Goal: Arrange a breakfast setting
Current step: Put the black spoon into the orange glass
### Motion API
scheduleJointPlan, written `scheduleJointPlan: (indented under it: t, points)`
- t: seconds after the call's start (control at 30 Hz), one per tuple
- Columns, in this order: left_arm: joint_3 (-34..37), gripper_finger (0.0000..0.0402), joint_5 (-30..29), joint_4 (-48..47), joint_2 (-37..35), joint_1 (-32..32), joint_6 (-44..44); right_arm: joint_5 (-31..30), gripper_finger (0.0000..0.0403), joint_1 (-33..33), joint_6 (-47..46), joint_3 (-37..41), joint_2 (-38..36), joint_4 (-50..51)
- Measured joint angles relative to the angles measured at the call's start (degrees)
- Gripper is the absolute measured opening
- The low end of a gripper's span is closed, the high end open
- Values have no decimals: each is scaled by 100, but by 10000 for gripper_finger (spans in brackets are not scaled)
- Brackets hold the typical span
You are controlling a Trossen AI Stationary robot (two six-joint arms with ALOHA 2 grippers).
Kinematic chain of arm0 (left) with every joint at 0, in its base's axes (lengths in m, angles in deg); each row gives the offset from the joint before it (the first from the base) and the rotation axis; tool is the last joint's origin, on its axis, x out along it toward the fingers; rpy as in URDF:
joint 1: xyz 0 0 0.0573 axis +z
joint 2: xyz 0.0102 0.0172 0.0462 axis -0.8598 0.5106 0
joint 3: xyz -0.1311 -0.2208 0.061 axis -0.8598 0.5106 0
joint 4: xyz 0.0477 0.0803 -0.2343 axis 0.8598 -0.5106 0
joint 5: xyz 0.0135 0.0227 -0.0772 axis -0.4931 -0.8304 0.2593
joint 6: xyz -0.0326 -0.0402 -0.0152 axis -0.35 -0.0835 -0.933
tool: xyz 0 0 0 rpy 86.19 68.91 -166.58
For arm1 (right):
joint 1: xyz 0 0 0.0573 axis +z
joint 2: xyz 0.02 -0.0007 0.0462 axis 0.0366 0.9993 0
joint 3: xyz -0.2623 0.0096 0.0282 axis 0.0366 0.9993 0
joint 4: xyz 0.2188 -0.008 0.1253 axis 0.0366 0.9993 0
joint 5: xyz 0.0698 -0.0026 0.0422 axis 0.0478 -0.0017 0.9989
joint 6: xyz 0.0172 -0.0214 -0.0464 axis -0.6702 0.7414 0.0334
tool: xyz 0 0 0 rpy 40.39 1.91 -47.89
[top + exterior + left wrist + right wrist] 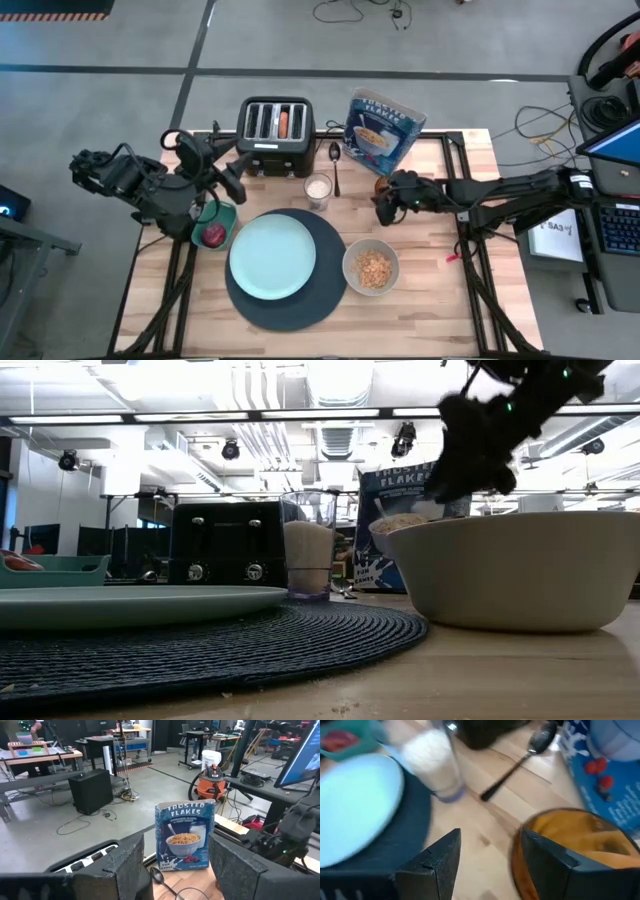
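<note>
The pale blue plate lies on the dark blue mat. To its right stands the cream bowl, with cereal in it. The dark spoon lies left of the upright blue cereal box. The amber glass stands by my right gripper, which is open; in its wrist view one finger overlaps the glass. The dark red fruit lies in a teal dish. My left gripper hangs open and holds nothing, raised near the toaster's front left. My right gripper is open at the amber glass's rim. One finger stands over or against that rim, and the finger hides the spot. Whether it touches the glass cannot be told. The glass stands upright on the table.
The black toaster stands at the far edge with an orange-brown piece in one slot. A clear glass with white contents stands between the toaster and the mat. The teal dish sits left of the plate. Bare wood lies near the right edge.
</note>
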Motion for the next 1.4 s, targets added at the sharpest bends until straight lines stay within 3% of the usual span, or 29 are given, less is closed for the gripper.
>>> scheduleJointPlan:
  t: [0.17,0.3,0.4,0.63,0.87,1.1,1.4]
  points:
    - [0,201,4,5,-2,115,-25,76,189,-65,-237,-755,34,558]
    - [1,201,26,5,-12,267,5,81,180,-330,-265,-1738,483,1451]
    - [2,201,218,3,-40,449,114,279,174,-666,-385,-2630,1066,2025]
    - [4,201,460,-7,-98,864,526,1364,171,-1466,-685,-4931,2833,3497]
    - [7,201,442,-263,-452,916,989,1533,171,-1759,-852,-6757,4425,4701]
    - [7,201,178,-785,-1086,916,1126,1429,171,-1753,-1284,-7906,5670,5451]
    - [7,201,44,-888,-1743,916,1238,1388,171,-2042,-1381,-8342,6500,5445]
